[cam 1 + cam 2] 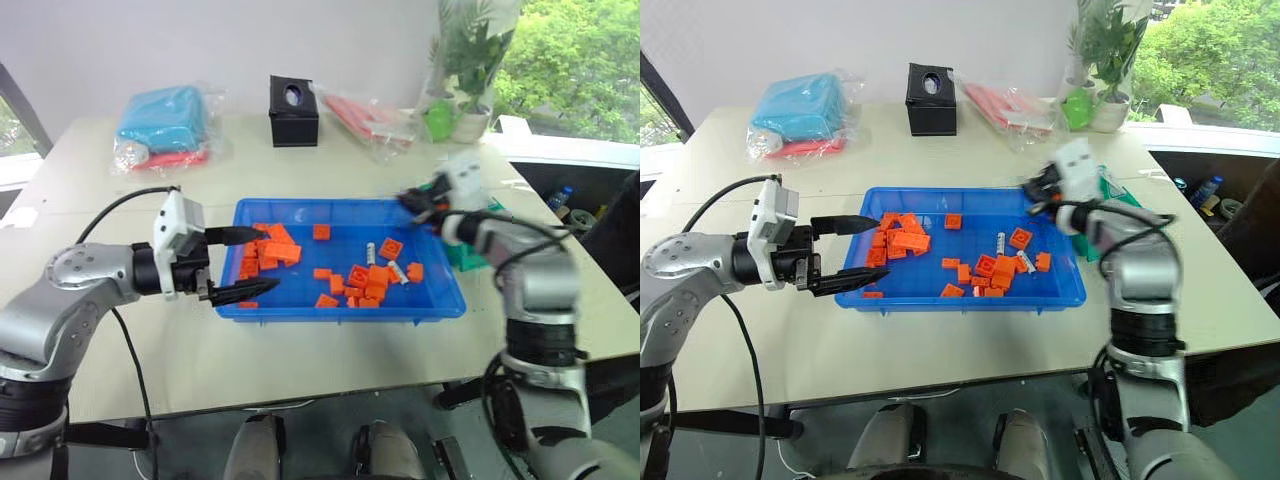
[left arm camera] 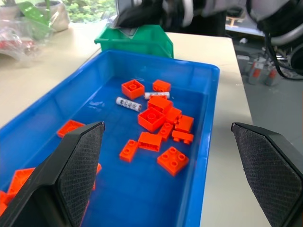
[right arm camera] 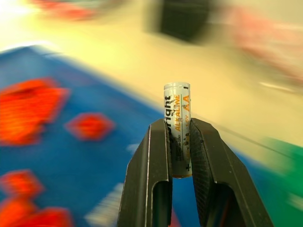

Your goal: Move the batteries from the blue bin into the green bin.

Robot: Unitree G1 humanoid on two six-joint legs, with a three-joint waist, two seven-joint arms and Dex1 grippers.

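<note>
Our right gripper [image 3: 180, 142], two black fingers, is clamped on one silvery-white cylindrical battery [image 3: 177, 118], held by its lower part with its long axis running up along the fingers. In the head views this gripper [image 1: 418, 203] hangs above the far right corner of the wide, shallow bright-blue plastic bin [image 1: 340, 305]. The small, deep teal-green plastic bin [image 2: 135, 41] stands just beyond that same corner, touching or nearly touching the blue rim, so from the held battery it lies a short way outward and down. We judge the right arm much the nearer to it, and the next move as a short carry over the rim before letting go.

Our left gripper [image 1: 232, 265] hovers at the opposite short end of the blue bin, fingers spread wide and empty. Two more batteries [image 2: 129, 103] lie flat on the blue bin's floor among flat orange toy bricks [image 2: 151, 118], toward the end nearest the green bin.
</note>
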